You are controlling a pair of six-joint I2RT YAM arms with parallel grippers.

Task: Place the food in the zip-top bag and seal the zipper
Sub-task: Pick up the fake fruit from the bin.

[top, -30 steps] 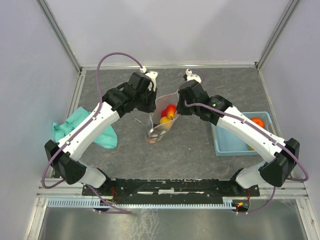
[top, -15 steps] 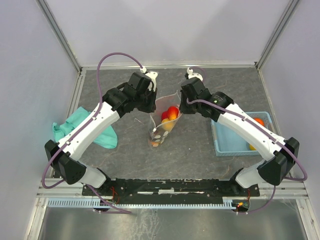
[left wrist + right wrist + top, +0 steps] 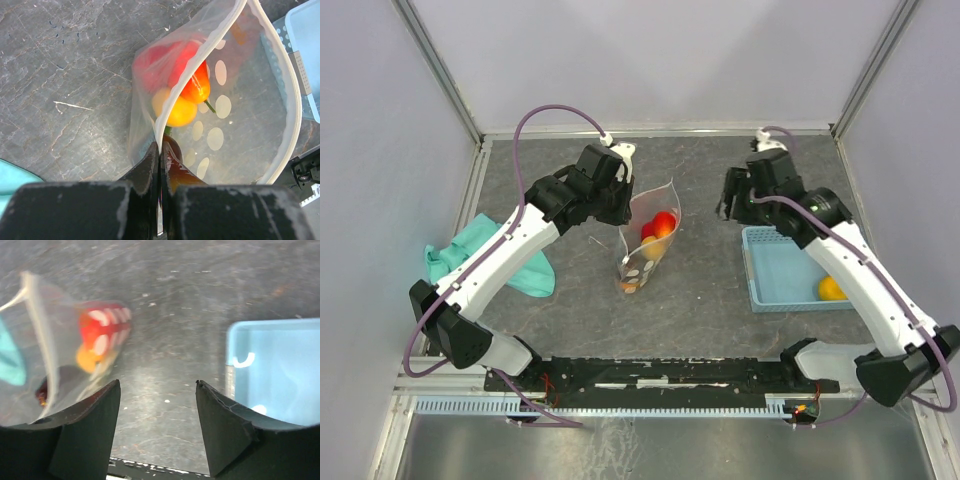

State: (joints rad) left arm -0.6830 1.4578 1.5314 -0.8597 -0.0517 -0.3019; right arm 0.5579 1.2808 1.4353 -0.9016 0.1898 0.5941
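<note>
The clear dotted zip-top bag (image 3: 655,215) hangs upright over the table's middle with its mouth open. Red, orange and yellow food (image 3: 660,226) lies inside it, and a dark piece sits near the bottom. My left gripper (image 3: 623,220) is shut on the bag's left rim; in the left wrist view its jaws (image 3: 160,147) pinch the whitish zipper (image 3: 199,67), with the food (image 3: 192,85) just beyond. My right gripper (image 3: 728,206) stands open and empty, right of the bag and apart from it. The right wrist view shows its tips (image 3: 157,383) over bare table, with the bag (image 3: 60,355) at left.
A blue basket (image 3: 770,270) at the right holds a yellow fruit (image 3: 831,289); its corner (image 3: 270,365) lies just right of my right gripper. A teal cloth (image 3: 490,255) lies at the left under the left arm. Walls enclose the table.
My right gripper has opened, let go of the bag's right rim and swung right toward the basket. The left gripper still holds the bag, whose free side now hangs loose.
</note>
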